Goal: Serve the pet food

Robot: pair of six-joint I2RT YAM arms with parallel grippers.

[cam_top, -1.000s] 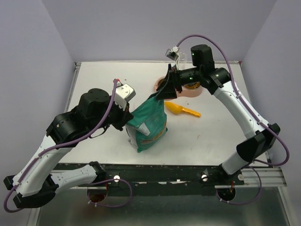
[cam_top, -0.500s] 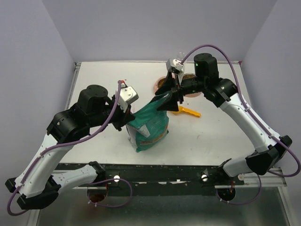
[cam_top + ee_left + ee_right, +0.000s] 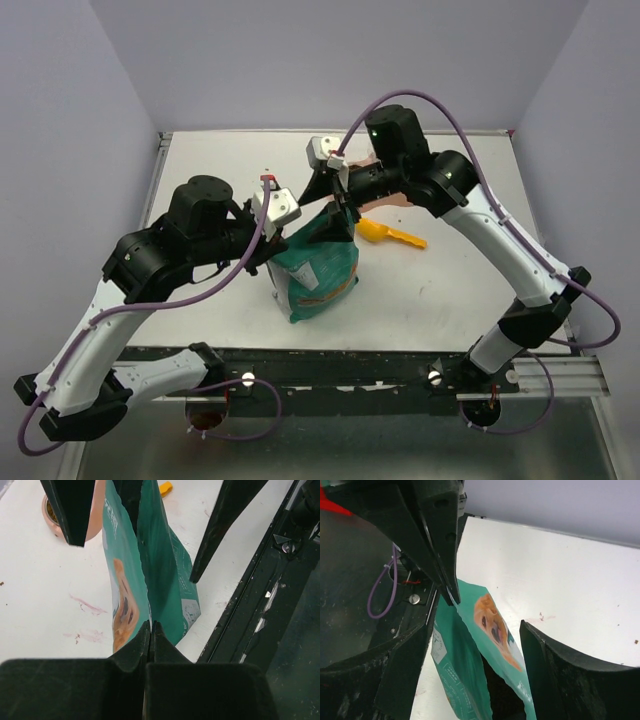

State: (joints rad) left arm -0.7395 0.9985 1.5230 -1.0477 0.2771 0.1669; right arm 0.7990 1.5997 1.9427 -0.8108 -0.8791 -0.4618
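Arms meet over the teal dog-food bag (image 3: 320, 272), upright near the middle of the white table (image 3: 460, 280); left gripper (image 3: 268, 248) sits at the bag's left top edge; right gripper (image 3: 330, 208) reaches the bag's top from the far side; yellow scoop (image 3: 388, 235) lies flat just right of the bag, not touching it; how wide either claw stands is hard to read from up here.

Left wrist view: the left gripper's fingers (image 3: 75, 690) are pressed together on the bag's side seam with no gap, pinching the bag tight; dog picture on the bag's left face; a dark slot between the two walls shows the mouth parted; the right gripper's two black fingers (image 3: 70, 510) stand wide apart, one on each side of the bag's top, neither clamping it; copper-pink bowl (image 3: 56, 529) sits on the table beyond the bag at top left, partly behind one of those fingers; pet food (image 3: 50, 511) shows as brown kibble inside that bowl; a few brown crumbs (image 3: 77, 639) on the table; scoop tip at the top edge.

Right wrist view: right fingers spread wide, holding nothing; the bag's top with the dog face lies between them; one fingertip is right at the bag's edge, and I cannot tell whether it touches; the mouth is open and dark, contents not visible.
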